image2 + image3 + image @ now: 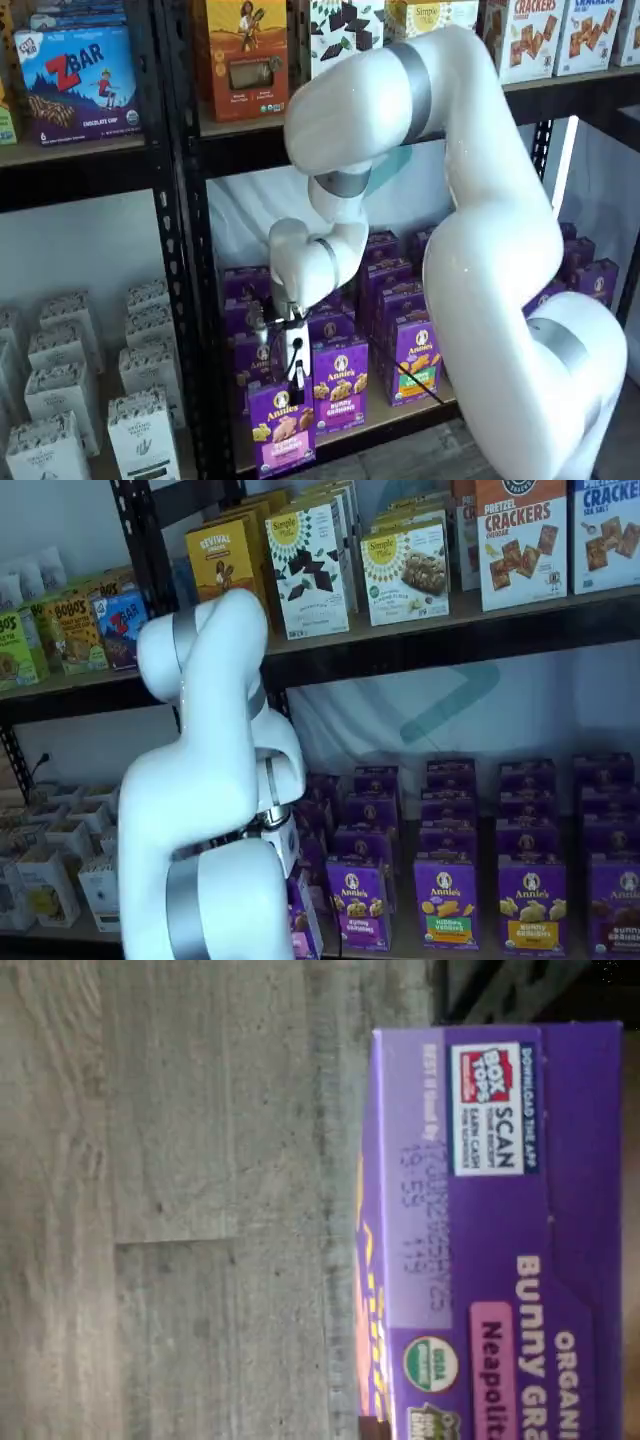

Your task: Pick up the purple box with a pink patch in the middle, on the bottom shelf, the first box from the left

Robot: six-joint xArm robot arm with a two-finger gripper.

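One purple box [281,427] clamped beneath end effector [294,383].

Purple box [281,428]: purple all over, round white logo, pink band low on front; in the wrist view [500,1230] purple with a pink patch, green-and-white seal, red-white-blue label. Neighbouring boxes [340,384] purple, one with a green band [415,372]. Bottom shelf [400,418] light wood. Rack frame [180,250] black. Arm [480,240] white with grey rings. Floor [160,1200] grey wood-grain.
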